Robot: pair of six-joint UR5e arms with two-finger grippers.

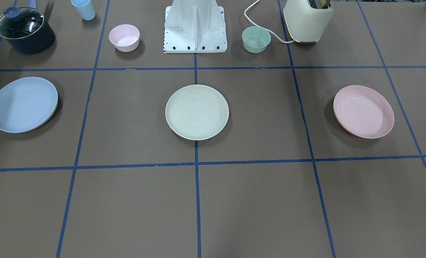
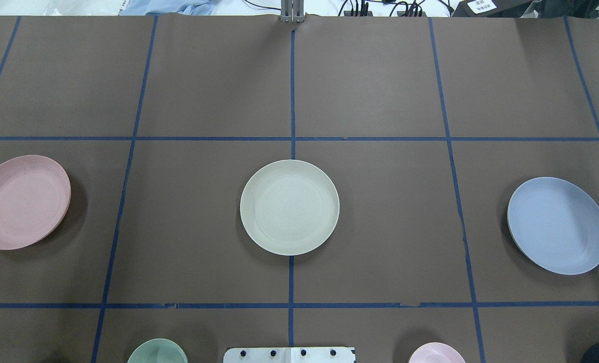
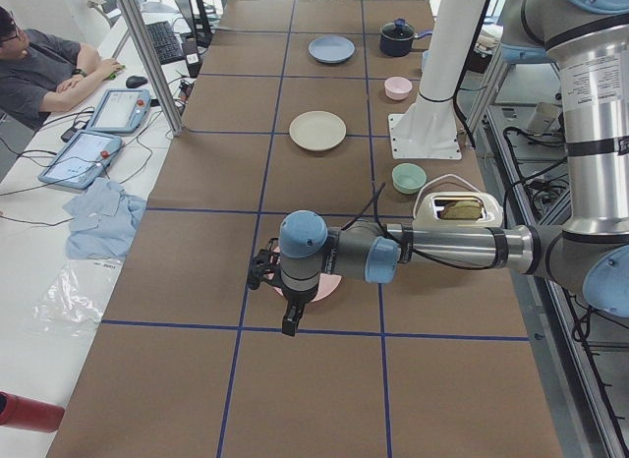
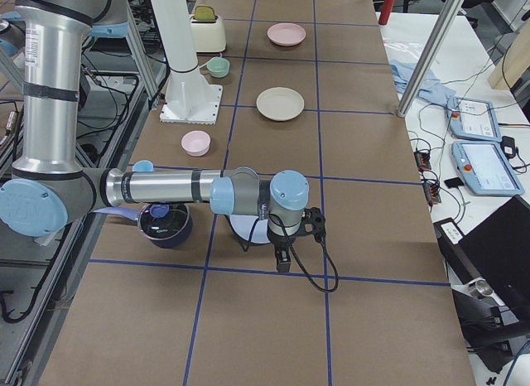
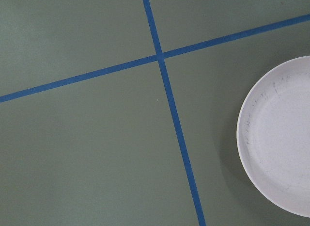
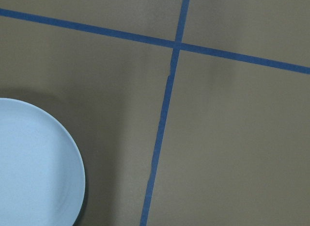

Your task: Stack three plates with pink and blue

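Observation:
Three plates lie apart in a row on the brown table: the cream-white plate (image 1: 197, 111) in the middle, the pale pink plate (image 1: 363, 111) on my left side, the light blue plate (image 1: 23, 104) on my right side. My left gripper (image 3: 289, 318) hangs above the pink plate's (image 3: 324, 287) outer edge; this plate shows at the right of the left wrist view (image 5: 281, 138). My right gripper (image 4: 281, 258) hangs above the blue plate's (image 4: 248, 230) outer edge; the plate shows in the right wrist view (image 6: 34, 163). I cannot tell whether either gripper is open or shut.
Near the robot base (image 1: 195, 28) stand a small pink bowl (image 1: 124, 37), a small green bowl (image 1: 256, 39), a cream toaster (image 1: 308, 19), a dark pot with a glass lid (image 1: 24, 30) and a blue cup (image 1: 84, 9). An operator (image 3: 44, 70) sits beside the table.

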